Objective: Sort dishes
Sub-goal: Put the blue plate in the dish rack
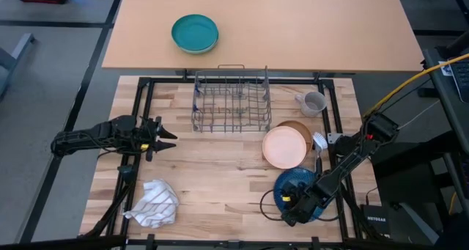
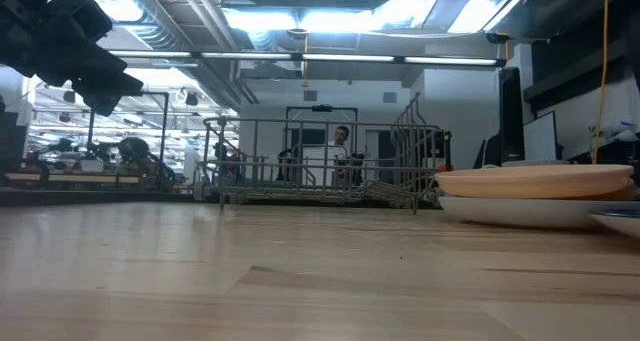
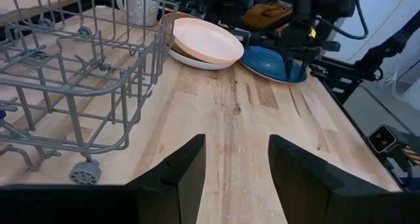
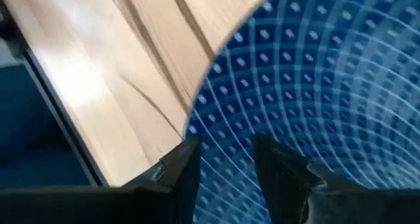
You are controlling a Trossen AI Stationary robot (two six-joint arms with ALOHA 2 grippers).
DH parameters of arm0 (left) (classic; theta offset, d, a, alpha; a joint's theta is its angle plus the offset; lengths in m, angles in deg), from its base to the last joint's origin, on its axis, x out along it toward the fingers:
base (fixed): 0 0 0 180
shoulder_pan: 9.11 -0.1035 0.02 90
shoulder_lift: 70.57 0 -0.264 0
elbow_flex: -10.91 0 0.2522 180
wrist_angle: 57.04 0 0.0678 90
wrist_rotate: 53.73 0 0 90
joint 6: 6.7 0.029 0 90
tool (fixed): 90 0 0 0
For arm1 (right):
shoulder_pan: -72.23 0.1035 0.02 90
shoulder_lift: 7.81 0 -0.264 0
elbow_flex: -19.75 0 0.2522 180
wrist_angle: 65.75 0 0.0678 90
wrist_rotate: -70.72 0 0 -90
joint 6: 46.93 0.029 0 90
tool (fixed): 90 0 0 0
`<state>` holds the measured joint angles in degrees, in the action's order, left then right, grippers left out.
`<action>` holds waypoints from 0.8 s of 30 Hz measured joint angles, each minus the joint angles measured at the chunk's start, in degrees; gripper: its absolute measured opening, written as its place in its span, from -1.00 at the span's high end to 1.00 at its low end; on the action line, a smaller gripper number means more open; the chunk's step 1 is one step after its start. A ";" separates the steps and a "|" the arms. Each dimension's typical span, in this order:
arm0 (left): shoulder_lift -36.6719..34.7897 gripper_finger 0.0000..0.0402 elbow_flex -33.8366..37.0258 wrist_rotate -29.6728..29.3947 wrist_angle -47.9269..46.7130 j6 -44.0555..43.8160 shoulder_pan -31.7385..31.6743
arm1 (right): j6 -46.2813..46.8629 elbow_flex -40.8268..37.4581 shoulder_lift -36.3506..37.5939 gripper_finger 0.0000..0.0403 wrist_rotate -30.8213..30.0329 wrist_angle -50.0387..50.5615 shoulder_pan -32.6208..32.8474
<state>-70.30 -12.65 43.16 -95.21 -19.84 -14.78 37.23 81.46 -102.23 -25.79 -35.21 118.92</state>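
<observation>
1. Nearest the front edge, the right gripper is down on the blue plate. Its fingers sit a little apart over the dotted blue surface by the rim; whether they pinch the rim I cannot tell.
2. At the front left corner lies the striped cloth, crumpled, well apart from the dishes.
3. Just behind the blue plate sits the pink bowl, resting on the white plate, whose edge shows beneath it.
4. On the left side, level with the bowl, the left gripper hangs above the table, its fingers spread and holding nothing, pointed toward the rack and the dishes.
5. Behind the bowl stands the wire rack, empty of dishes.
6. To the right of the rack, the grey mug stands upright near the table's back edge.
7. Farthest off, on the second table, is the teal bowl.
</observation>
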 joint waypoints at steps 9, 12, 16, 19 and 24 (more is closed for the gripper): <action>0.04 0.23 0.02 -0.15 0.24 -1.14 0.04 | -4.17 0.25 -5.47 0.28 -0.20 -11.42 -4.79; 0.02 0.23 0.02 -0.15 0.23 -1.13 0.02 | -7.14 0.22 -6.54 0.28 -0.46 -15.34 -6.75; 0.02 0.23 0.02 -0.14 0.23 -1.12 0.02 | -11.60 0.11 -6.85 0.28 -0.58 -17.41 -9.51; 0.02 0.23 0.02 -0.15 0.24 -2.00 0.02 | -14.74 0.07 -6.83 0.28 -0.61 -17.38 -11.61; 0.02 0.23 0.02 -0.15 0.24 -3.37 0.02 | -19.94 0.07 -6.83 0.28 -0.67 -17.25 -15.26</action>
<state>-70.28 -12.63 43.01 -94.97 -23.22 -14.76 17.29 81.52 -109.06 -26.46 -52.46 103.66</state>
